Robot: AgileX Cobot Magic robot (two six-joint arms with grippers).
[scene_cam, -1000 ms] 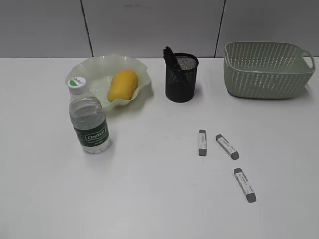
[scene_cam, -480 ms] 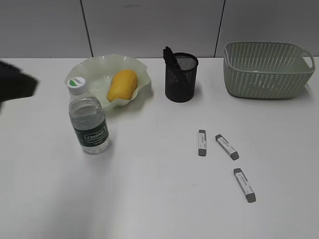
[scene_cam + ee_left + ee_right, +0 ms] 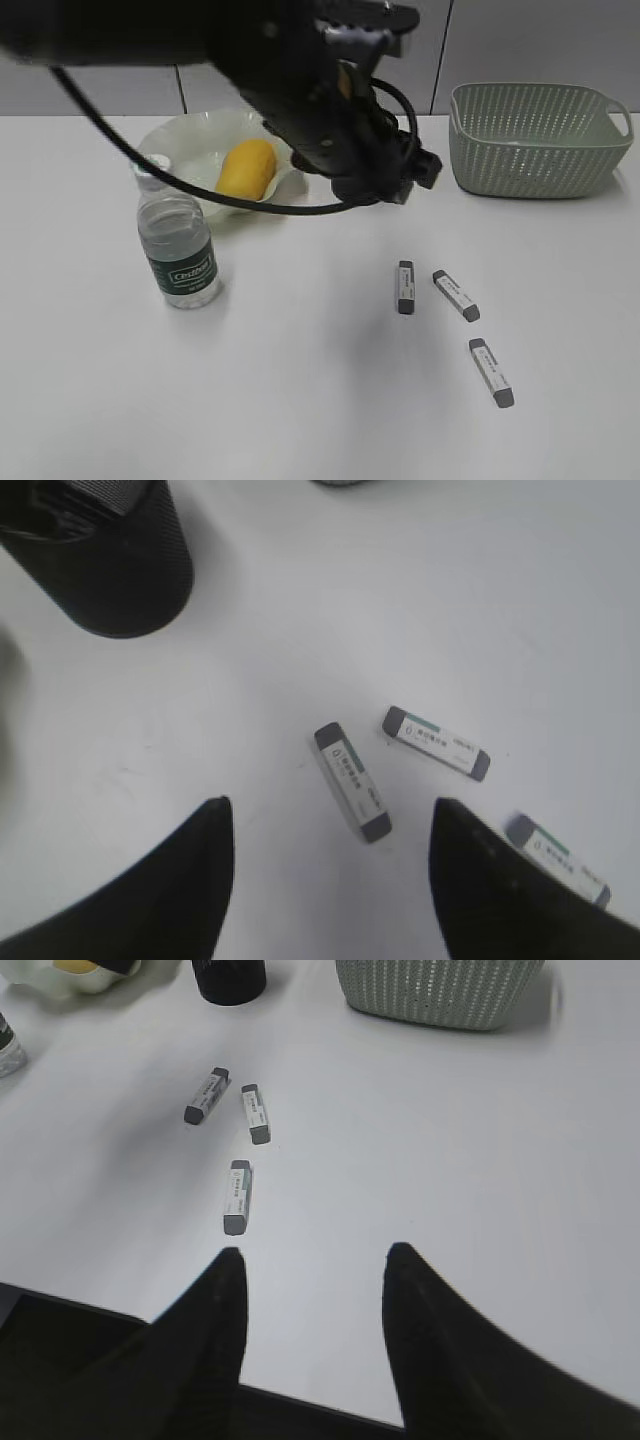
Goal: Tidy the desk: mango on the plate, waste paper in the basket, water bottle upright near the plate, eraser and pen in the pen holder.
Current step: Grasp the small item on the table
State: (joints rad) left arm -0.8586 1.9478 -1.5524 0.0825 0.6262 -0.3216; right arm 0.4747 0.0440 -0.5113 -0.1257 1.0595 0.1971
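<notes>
On the left side of the desk [image 3: 300,400] the water bottle [image 3: 180,250] stands upright, just near of the plate [image 3: 185,150], and the mango [image 3: 246,168] lies on that plate. Right of them the left gripper [image 3: 330,860] hangs above the desk with its jaws apart and empty, its arm hiding the pen holder [image 3: 105,560] from the exterior camera. Three erasers lie loose right of centre: the left eraser [image 3: 405,287], the middle eraser [image 3: 456,295] and the near eraser [image 3: 491,372]. At far right sits the basket [image 3: 535,140]. Nearer, the right gripper [image 3: 310,1290] hovers, jaws apart, holding nothing.
</notes>
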